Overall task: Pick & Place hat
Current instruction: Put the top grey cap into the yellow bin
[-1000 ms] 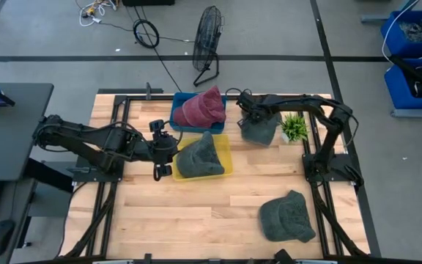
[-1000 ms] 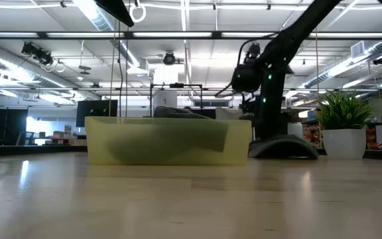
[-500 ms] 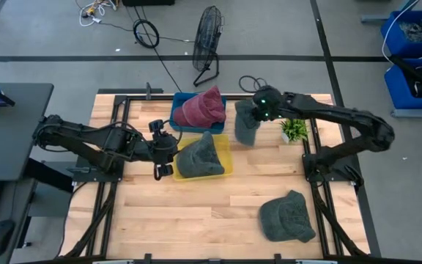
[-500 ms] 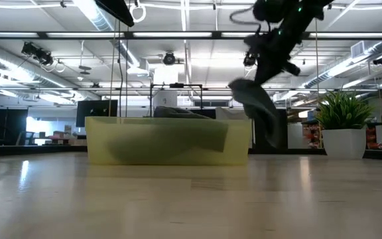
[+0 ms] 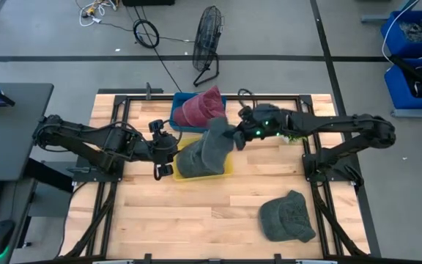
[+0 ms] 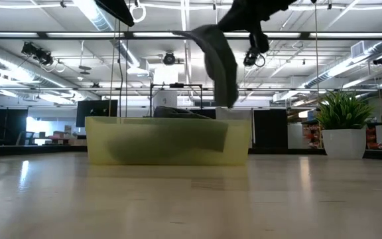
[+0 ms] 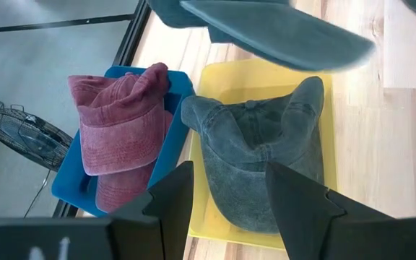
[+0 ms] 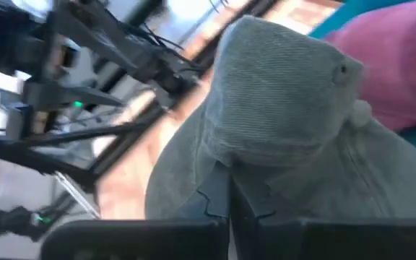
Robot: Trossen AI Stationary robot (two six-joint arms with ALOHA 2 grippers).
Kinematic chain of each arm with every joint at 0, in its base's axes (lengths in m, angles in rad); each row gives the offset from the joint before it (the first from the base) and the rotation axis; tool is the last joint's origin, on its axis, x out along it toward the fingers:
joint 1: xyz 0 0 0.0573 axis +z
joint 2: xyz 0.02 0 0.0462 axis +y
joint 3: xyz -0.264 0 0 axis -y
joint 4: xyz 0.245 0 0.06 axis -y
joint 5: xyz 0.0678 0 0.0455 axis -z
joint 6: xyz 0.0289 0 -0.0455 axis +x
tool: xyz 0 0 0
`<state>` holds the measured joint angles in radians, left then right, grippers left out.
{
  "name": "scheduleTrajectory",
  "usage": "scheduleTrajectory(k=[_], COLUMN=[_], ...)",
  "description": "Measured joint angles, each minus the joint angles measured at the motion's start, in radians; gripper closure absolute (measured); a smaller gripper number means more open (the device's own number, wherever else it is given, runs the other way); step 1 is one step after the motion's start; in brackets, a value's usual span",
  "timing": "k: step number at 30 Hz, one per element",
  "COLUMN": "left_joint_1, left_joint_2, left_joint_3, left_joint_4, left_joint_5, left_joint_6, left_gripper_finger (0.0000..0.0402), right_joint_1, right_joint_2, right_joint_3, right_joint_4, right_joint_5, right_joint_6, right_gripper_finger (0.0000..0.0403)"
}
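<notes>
While my right gripper pinches grey hat by edge, hat dangles in air above yellow tray, which already holds 1 grey cap.
Risk 1: thin pinch on limp cloth, hat may slip mid-carry.
Risk 2: release off-centre, hat drapes over tray wall or onto red hat in blue tray.
Risk 3: my left gripper, fingers spread, waits just beside yellow tray; low swing could snag it.
Spare cap well apart.
</notes>
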<state>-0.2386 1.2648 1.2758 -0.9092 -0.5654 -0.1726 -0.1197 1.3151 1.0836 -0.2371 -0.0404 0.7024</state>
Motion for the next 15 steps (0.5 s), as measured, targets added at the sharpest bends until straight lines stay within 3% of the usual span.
scheduleTrajectory(k=[7,15], left_joint_1=[0.0,0.0], left_joint_2=[0.0,0.0], left_joint_3=[0.0,0.0], left_joint_4=[0.0,0.0], left_joint_5=[0.0,0.0], left_joint_6=[0.0,0.0], left_gripper_finger=[0.0223,0.0223], right_joint_1=[0.075,0.07], right_joint_2=[0.103,0.264], right_joint_3=[0.0,0.0], right_joint_4=[0.038,0.144], right_joint_5=[0.131,0.141], right_joint_6=[0.091,0.208], right_gripper_finger=[0.0401,0.0399])
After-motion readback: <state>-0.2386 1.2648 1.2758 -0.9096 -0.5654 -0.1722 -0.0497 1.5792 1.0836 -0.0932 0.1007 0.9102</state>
